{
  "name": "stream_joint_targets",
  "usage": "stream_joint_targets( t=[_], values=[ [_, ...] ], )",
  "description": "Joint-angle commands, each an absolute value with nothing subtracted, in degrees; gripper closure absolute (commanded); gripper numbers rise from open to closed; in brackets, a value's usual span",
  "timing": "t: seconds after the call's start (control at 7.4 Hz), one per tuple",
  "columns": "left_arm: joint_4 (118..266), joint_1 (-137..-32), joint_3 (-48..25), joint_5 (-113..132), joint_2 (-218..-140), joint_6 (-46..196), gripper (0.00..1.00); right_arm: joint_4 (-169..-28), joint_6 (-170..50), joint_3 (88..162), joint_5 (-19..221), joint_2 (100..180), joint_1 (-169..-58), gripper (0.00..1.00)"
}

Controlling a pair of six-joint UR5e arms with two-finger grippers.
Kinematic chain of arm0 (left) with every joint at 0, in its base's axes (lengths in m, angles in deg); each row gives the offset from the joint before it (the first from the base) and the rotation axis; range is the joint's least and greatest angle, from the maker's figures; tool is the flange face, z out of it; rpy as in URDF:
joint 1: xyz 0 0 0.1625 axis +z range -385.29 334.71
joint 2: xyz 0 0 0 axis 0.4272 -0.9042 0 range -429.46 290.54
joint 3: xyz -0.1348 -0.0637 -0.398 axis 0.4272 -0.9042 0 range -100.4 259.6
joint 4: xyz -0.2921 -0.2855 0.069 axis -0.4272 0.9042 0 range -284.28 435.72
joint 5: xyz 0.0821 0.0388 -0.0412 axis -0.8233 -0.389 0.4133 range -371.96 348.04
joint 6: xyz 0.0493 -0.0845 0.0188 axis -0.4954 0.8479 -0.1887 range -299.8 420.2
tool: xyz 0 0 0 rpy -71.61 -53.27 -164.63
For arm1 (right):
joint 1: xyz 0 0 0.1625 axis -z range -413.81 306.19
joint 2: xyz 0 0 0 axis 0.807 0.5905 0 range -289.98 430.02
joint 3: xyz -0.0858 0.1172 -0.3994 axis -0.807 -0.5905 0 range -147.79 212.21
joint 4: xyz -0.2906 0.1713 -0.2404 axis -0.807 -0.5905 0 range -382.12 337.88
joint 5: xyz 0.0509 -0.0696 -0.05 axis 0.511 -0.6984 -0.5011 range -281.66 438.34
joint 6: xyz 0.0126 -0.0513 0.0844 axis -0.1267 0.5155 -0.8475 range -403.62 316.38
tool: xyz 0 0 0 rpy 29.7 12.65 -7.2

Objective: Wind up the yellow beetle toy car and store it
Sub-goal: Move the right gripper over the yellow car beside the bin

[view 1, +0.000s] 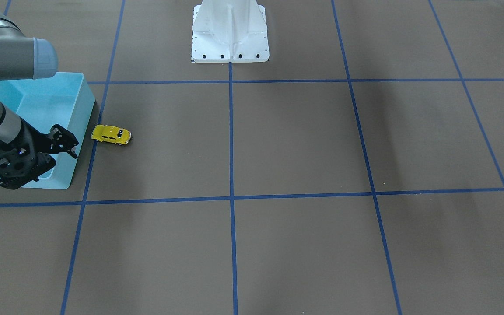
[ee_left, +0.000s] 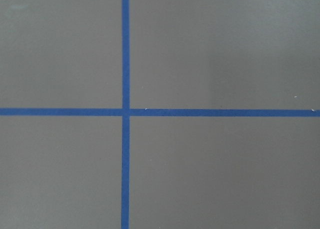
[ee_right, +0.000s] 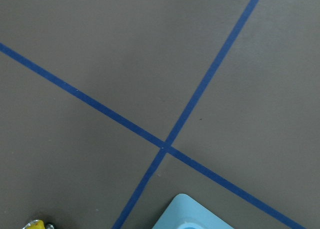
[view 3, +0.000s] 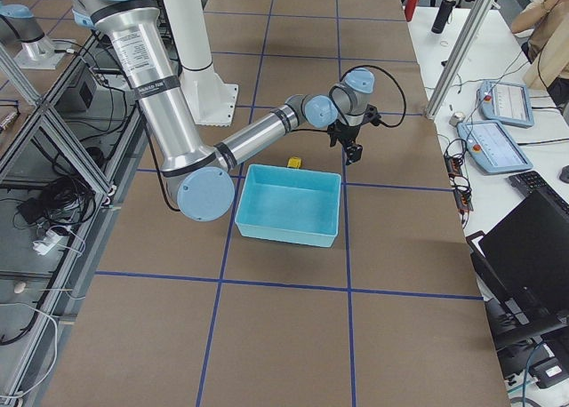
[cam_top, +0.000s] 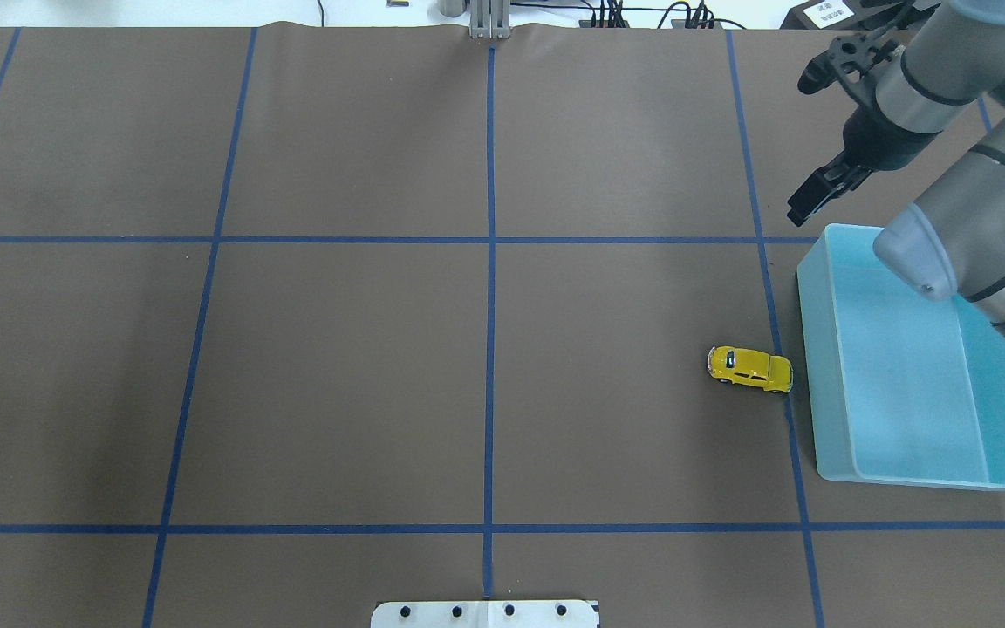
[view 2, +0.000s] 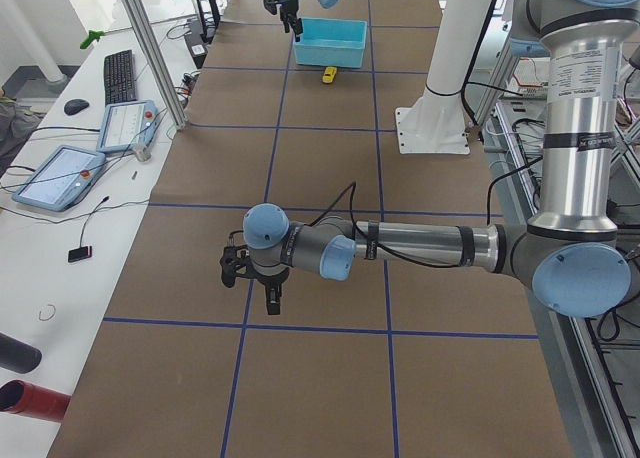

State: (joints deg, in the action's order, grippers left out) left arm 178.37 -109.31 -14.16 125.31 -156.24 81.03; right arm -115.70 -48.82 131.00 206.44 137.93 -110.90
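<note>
The yellow beetle toy car (cam_top: pixel 750 368) stands on its wheels on the brown mat, just left of the light blue bin (cam_top: pixel 808 288) in the overhead view and apart from its wall. In the front-facing view the car (view 1: pixel 111 134) is beside the bin (view 1: pixel 83 131). My right gripper (cam_top: pixel 797 212) hangs above the mat beyond the bin's far corner, well away from the car; its fingers are open with nothing held. Its wrist view catches only a sliver of the car (ee_right: pixel 35 224) and a bin corner (ee_right: pixel 190 214). My left gripper (view 2: pixel 272 306) hovers far off; I cannot tell its state.
The bin shows nothing inside it. The white robot pedestal (view 1: pixel 230 35) stands at the mat's middle on the robot's side. Blue tape lines (ee_left: pixel 125 111) grid the mat. Tablets and a keyboard (view 2: pixel 120 73) lie on the side table past the mat's edge.
</note>
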Motion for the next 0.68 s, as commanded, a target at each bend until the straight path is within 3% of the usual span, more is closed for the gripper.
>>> stream_joint_targets(
  t=[0.0,0.27,0.54],
  values=[
    [177.6,-110.9,-18.0,125.1,-152.2,81.0,0.00,-115.8,-41.2,132.4,205.5,137.6,-105.7,0.00],
    [169.8,-113.0,-22.2,125.0,-150.7,79.5,0.00,-115.7,-39.0,134.3,204.8,138.0,-102.6,0.00],
    [165.8,-114.4,-21.9,124.9,-150.7,74.4,0.00,-115.8,-32.7,134.1,204.6,137.9,-102.7,0.00]
  ],
)
